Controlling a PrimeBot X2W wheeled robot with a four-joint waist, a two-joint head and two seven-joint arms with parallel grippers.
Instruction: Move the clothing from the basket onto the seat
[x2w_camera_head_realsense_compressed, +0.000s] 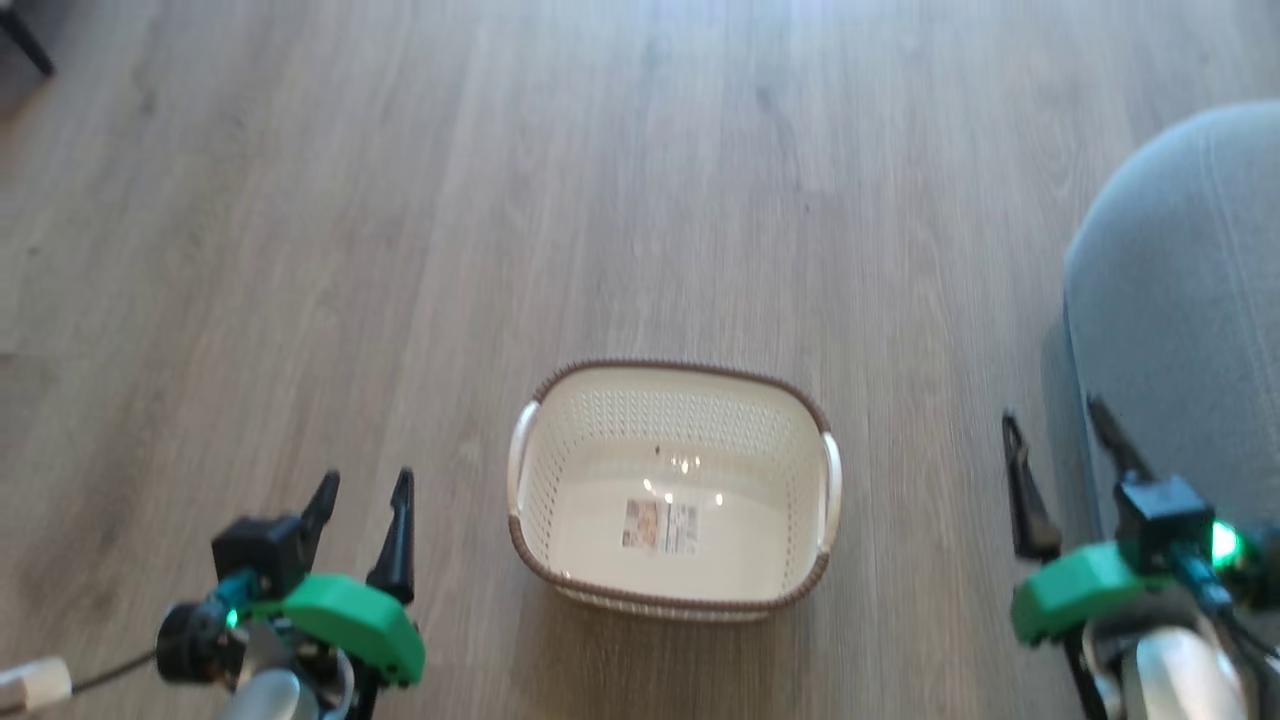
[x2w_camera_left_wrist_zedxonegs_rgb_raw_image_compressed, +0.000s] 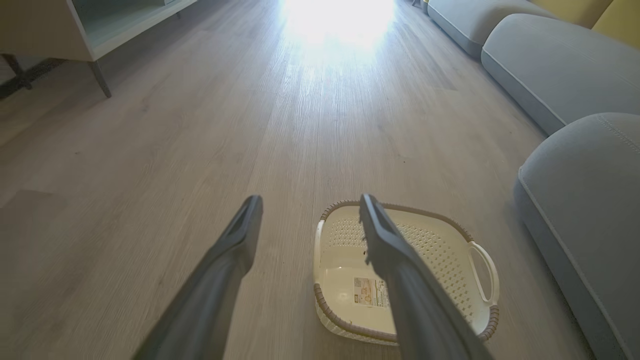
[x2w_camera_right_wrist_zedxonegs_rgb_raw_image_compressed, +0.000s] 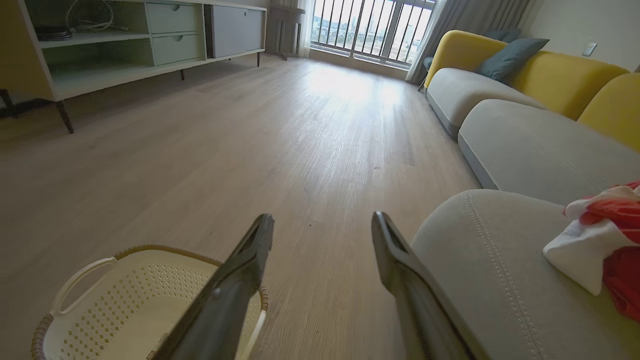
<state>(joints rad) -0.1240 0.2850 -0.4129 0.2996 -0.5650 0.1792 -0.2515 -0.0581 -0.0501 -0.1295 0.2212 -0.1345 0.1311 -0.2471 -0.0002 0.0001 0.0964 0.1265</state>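
Note:
The cream basket (x2w_camera_head_realsense_compressed: 675, 590) with its brown rim stands on the wood floor, holding nothing but a paper label (x2w_camera_head_realsense_compressed: 660, 526). It also shows in the left wrist view as the basket (x2w_camera_left_wrist_zedxonegs_rgb_raw_image_compressed: 350, 305) and in the right wrist view as the basket (x2w_camera_right_wrist_zedxonegs_rgb_raw_image_compressed: 125, 300). The red and white clothing (x2w_camera_right_wrist_zedxonegs_rgb_raw_image_compressed: 602, 240) lies on the grey seat (x2w_camera_right_wrist_zedxonegs_rgb_raw_image_compressed: 490, 265), at the right of that view. The seat (x2w_camera_head_realsense_compressed: 1180, 290) fills the right edge of the head view. My left gripper (x2w_camera_head_realsense_compressed: 362, 492) hangs open left of the basket. My right gripper (x2w_camera_head_realsense_compressed: 1058, 420) is open at the seat's edge, holding nothing.
More grey sofa cushions (x2w_camera_right_wrist_zedxonegs_rgb_raw_image_compressed: 530, 145) with yellow backs (x2w_camera_right_wrist_zedxonegs_rgb_raw_image_compressed: 560, 80) run along the right. A pale low cabinet (x2w_camera_right_wrist_zedxonegs_rgb_raw_image_compressed: 125, 45) on thin legs stands at the far left. Open wood floor (x2w_camera_head_realsense_compressed: 600, 200) stretches ahead toward a window.

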